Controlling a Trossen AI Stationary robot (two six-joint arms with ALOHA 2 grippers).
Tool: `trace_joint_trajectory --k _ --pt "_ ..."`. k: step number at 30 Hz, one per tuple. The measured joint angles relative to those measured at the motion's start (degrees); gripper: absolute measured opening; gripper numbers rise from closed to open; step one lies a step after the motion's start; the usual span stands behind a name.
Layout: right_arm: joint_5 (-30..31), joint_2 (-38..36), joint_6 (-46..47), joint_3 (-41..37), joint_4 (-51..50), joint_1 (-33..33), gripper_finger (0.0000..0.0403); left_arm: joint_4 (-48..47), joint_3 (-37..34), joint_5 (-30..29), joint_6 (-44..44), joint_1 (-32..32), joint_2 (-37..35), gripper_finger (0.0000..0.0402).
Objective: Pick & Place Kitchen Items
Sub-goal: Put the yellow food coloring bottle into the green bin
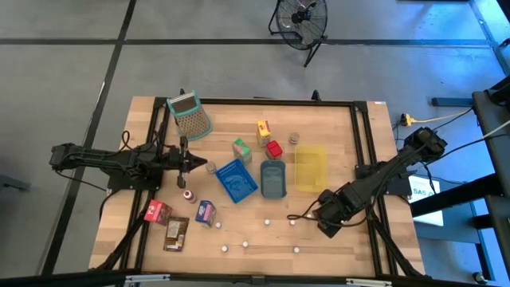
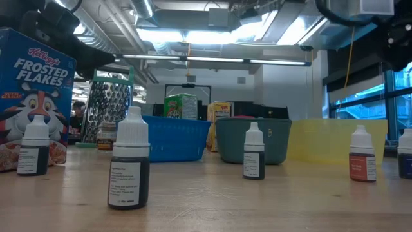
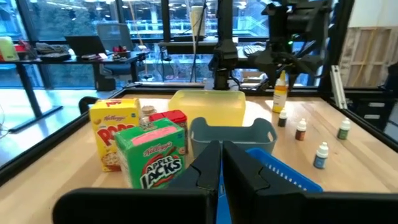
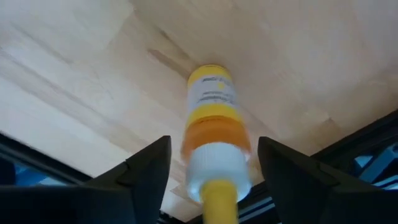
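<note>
Near table's front-right edge, right tool [image 4: 210,165] open astride yellow bottle [image 4: 212,134]; left tool [image 3: 222,163] closed.

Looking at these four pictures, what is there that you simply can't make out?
- Right gripper: its fingers flank the yellow bottle; whether they touch it, the right wrist view doesn't settle.
- Bottle labels: print too small in the low view.
- Frosted Flakes box: cut off by the low view's left edge.
- White pieces: too tiny in the high view to identify.
</note>
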Motion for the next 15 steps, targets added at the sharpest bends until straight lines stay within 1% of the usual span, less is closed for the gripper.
trace_joint_trajectory --k 4,10,15 --pt "-2.1 0.0 0.4 -1.92 1.54 0.0 0.0213 0.0 0.0 0.83 -0.04 0.0 0.0 0.0011" --pt "0.54 0.0 0.33 -2.51 3.47 0.0 0.018 0.0 -0.02 0.85 -0.02 0.0 0.0 0.0009" --pt "0.55 0.0 0.09 -2.51 4.15 0.0 0.017 0.0 -0.01 0.85 -0.04 0.0 0.0 0.0012"
